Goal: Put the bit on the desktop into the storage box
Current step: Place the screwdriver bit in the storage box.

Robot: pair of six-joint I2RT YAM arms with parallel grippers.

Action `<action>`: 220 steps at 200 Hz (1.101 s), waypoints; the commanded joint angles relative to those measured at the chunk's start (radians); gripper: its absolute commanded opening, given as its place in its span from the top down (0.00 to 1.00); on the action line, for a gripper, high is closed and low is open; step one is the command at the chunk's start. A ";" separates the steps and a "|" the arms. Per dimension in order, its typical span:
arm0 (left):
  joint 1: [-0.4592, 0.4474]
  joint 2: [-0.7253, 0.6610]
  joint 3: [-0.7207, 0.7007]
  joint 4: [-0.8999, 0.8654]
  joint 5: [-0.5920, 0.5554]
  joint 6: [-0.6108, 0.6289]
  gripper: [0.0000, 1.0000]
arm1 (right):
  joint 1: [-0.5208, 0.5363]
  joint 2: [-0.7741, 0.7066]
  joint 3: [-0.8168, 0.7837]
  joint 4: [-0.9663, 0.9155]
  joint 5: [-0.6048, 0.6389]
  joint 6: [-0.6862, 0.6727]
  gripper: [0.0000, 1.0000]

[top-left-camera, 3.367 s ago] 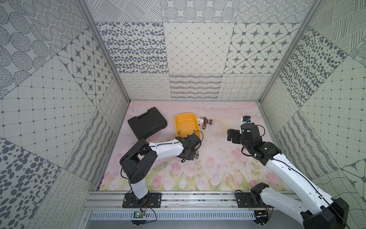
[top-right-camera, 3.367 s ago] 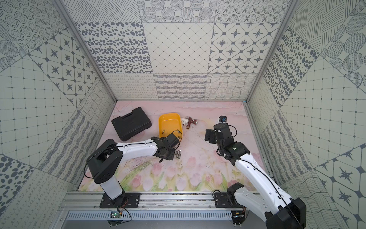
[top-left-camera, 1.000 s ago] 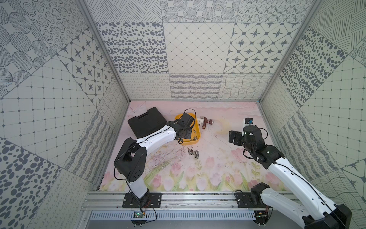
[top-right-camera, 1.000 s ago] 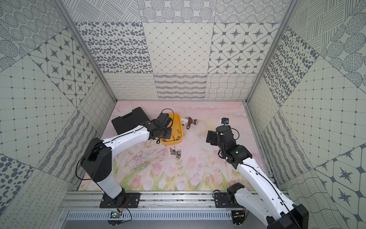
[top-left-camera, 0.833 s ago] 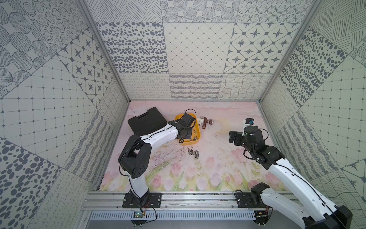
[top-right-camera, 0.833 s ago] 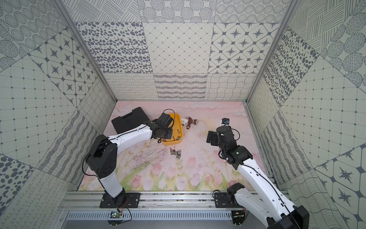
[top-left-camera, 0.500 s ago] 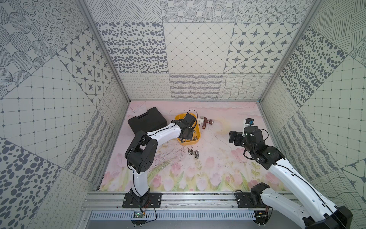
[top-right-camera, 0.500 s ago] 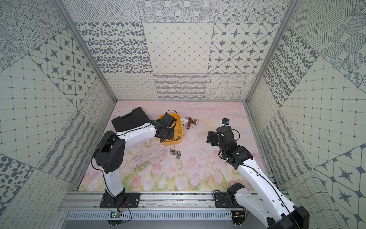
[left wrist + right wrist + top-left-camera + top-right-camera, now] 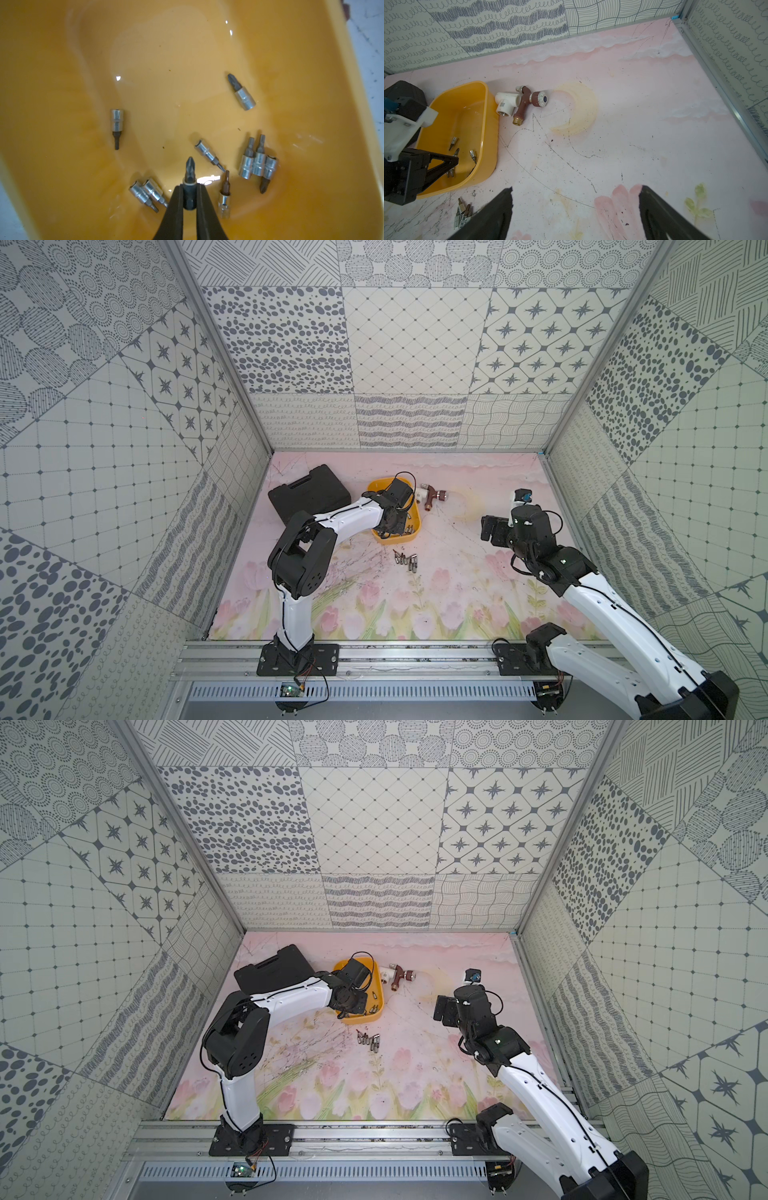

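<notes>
My left arm reaches over the yellow box, and the wrist view looks straight down into it. The left jaws are pinched nearly closed on a dark screwdriver bit. They grip its thick end, with the cross-shaped tip pointing out ahead of them. That bit hangs inside the box's walls; I cannot tell whether it touches the floor.

Nine loose bits lie on the box floor. There is a tight cluster of three and a pair lying side by side. Singles lie at and.

A small group of bits lies on the tabletop near the box's end closest to the arm bases. Both top views and the right wrist view show them.

A brown and white tap lies just beside the box's far corner. A black case sits on the opposite side of the box.

My right arm is well apart from the box, beyond the tap. Its right jaws are spread wide above the bare tabletop with nothing between them.
</notes>
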State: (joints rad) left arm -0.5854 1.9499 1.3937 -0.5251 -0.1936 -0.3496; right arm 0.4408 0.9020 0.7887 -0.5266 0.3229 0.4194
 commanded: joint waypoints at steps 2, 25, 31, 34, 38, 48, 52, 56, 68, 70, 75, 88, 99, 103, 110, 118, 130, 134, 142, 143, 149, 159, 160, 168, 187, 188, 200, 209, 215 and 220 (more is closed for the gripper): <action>0.009 -0.006 0.010 -0.037 0.002 0.017 0.91 | -0.006 -0.016 -0.010 0.030 -0.002 0.000 0.03; 0.009 -0.011 0.008 -0.036 0.000 0.017 0.88 | -0.006 -0.014 -0.010 0.030 -0.005 0.000 0.03; 0.008 -0.011 0.008 -0.038 -0.001 0.018 0.87 | -0.007 -0.014 -0.011 0.031 -0.005 0.001 0.03; 0.009 -0.010 0.009 -0.036 -0.003 0.018 0.87 | -0.007 -0.015 -0.011 0.031 -0.007 0.001 0.03; 0.008 -0.009 0.008 -0.037 -0.003 0.018 0.87 | -0.008 -0.014 -0.010 0.031 -0.007 0.000 0.03; 0.008 -0.008 0.008 -0.036 -0.004 0.018 0.86 | -0.008 -0.013 -0.010 0.030 -0.010 0.002 0.03; 0.009 -0.008 0.008 -0.037 -0.004 0.017 0.85 | -0.008 -0.013 -0.010 0.031 -0.010 0.003 0.03; 0.009 -0.009 0.008 -0.038 -0.003 0.017 0.84 | -0.007 -0.014 -0.009 0.030 -0.011 0.004 0.03; 0.009 -0.011 0.008 -0.039 0.000 0.015 0.81 | -0.008 -0.014 -0.011 0.031 -0.013 0.005 0.03; 0.009 -0.011 0.008 -0.038 0.000 0.015 0.81 | -0.007 -0.013 -0.012 0.030 -0.013 0.005 0.03; 0.009 -0.012 0.007 -0.038 0.002 0.016 0.80 | -0.008 -0.012 -0.012 0.030 -0.013 0.005 0.03; 0.008 -0.015 0.007 -0.038 0.001 0.014 0.78 | -0.008 -0.012 -0.011 0.031 -0.016 0.006 0.03; 0.008 -0.018 0.006 -0.039 0.000 0.014 0.75 | -0.007 -0.009 -0.011 0.031 -0.018 0.005 0.03; 0.007 -0.020 0.005 -0.039 0.000 0.014 0.74 | -0.007 -0.010 -0.010 0.031 -0.018 0.007 0.03; 0.007 -0.022 0.005 -0.039 0.000 0.012 0.73 | -0.008 -0.010 -0.010 0.031 -0.022 0.010 0.03; 0.009 -0.025 0.007 -0.042 0.002 0.012 0.72 | -0.007 -0.009 -0.010 0.031 -0.026 0.010 0.03; 0.008 -0.034 0.006 -0.045 0.001 0.012 0.71 | -0.007 -0.009 -0.008 0.031 -0.033 0.011 0.03; 0.009 -0.037 0.006 -0.047 0.002 0.012 0.70 | -0.007 -0.010 -0.007 0.031 -0.035 0.010 0.03; 0.007 -0.046 0.003 -0.049 0.002 0.011 0.69 | -0.007 -0.010 -0.006 0.031 -0.042 0.010 0.03; 0.008 -0.048 0.003 -0.049 0.002 0.011 0.69 | -0.008 -0.010 -0.006 0.031 -0.043 0.010 0.03; 0.008 -0.055 0.000 -0.047 0.004 0.010 0.67 | -0.007 -0.010 -0.005 0.031 -0.047 0.012 0.03; 0.009 -0.073 -0.006 -0.045 0.005 0.011 0.65 | -0.007 -0.010 -0.005 0.031 -0.058 0.013 0.03; 0.009 -0.075 -0.006 -0.044 0.005 0.011 0.65 | -0.008 -0.010 -0.005 0.031 -0.058 0.014 0.03; 0.009 -0.089 -0.012 -0.045 0.005 0.011 0.63 | -0.007 -0.008 -0.004 0.031 -0.068 0.015 0.03; 0.008 -0.124 -0.023 -0.051 0.000 0.012 0.59 | -0.007 -0.004 -0.003 0.030 -0.090 0.020 0.03; 0.008 -0.125 -0.024 -0.051 -0.001 0.012 0.59 | -0.007 -0.004 -0.002 0.030 -0.091 0.021 0.03; 0.010 -0.149 -0.035 -0.053 -0.004 0.012 0.55 | -0.007 -0.001 0.002 0.030 -0.107 0.024 0.03; 0.008 -0.168 -0.045 -0.053 -0.007 0.014 0.53 | -0.007 -0.001 0.004 0.030 -0.118 0.031 0.03; 0.009 -0.180 -0.052 -0.052 -0.009 0.013 0.53 | -0.005 0.000 0.005 0.031 -0.128 0.038 0.03; 0.009 -0.190 -0.059 -0.051 -0.009 0.014 0.53 | -0.005 0.001 0.005 0.032 -0.135 0.044 0.03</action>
State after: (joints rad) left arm -0.5812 1.8256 1.3632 -0.5549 -0.1940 -0.3443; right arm 0.4370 0.9020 0.7883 -0.5266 0.2340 0.4351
